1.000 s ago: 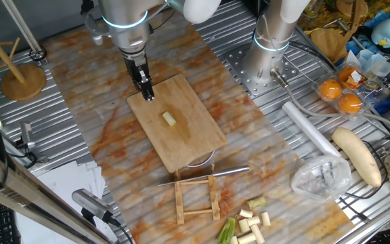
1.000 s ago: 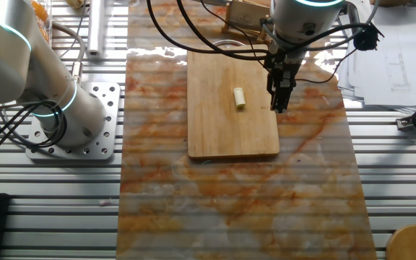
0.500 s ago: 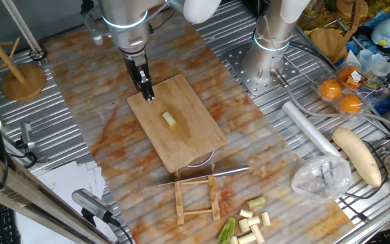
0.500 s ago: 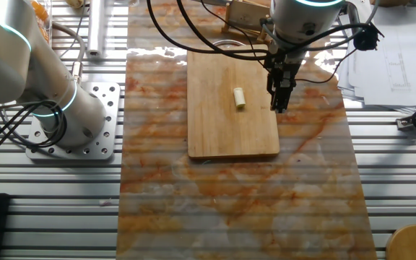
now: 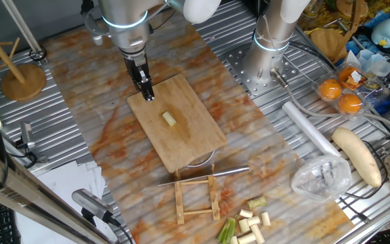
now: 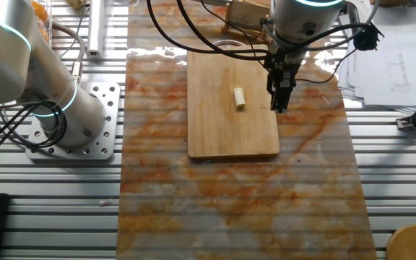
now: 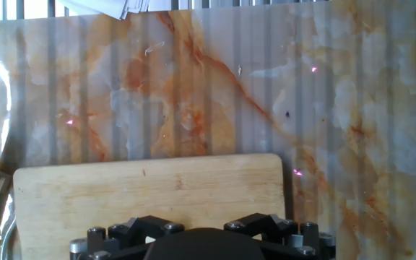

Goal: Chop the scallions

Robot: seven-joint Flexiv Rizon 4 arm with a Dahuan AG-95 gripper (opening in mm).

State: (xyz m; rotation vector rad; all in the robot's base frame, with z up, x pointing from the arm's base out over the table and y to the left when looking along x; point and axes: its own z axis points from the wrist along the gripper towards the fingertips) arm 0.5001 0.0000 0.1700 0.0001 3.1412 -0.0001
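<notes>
One short pale scallion segment (image 5: 170, 119) (image 6: 240, 97) lies alone near the middle of the wooden cutting board (image 5: 189, 146) (image 6: 215, 130) (image 7: 157, 195). More scallions (image 5: 248, 224), cream and green pieces, lie in a pile on the mat beyond the board's near end. My gripper (image 5: 148, 95) (image 6: 281, 107) hangs point-down over the board's corner, a short way to the side of the segment, its thin fingers wide apart with nothing between them. The hand view shows only the gripper's dark body at the bottom edge; the fingertips and the segment are out of sight there.
A knife (image 5: 208, 175) rests on a small wooden rack (image 5: 195, 201) past the board. A long white radish (image 5: 357, 156), a crumpled plastic bag (image 5: 320, 177), a white roll (image 5: 309, 130) and oranges (image 5: 340, 95) lie at the right. A second arm's base (image 5: 269, 61) (image 6: 60, 119) stands beside the mat.
</notes>
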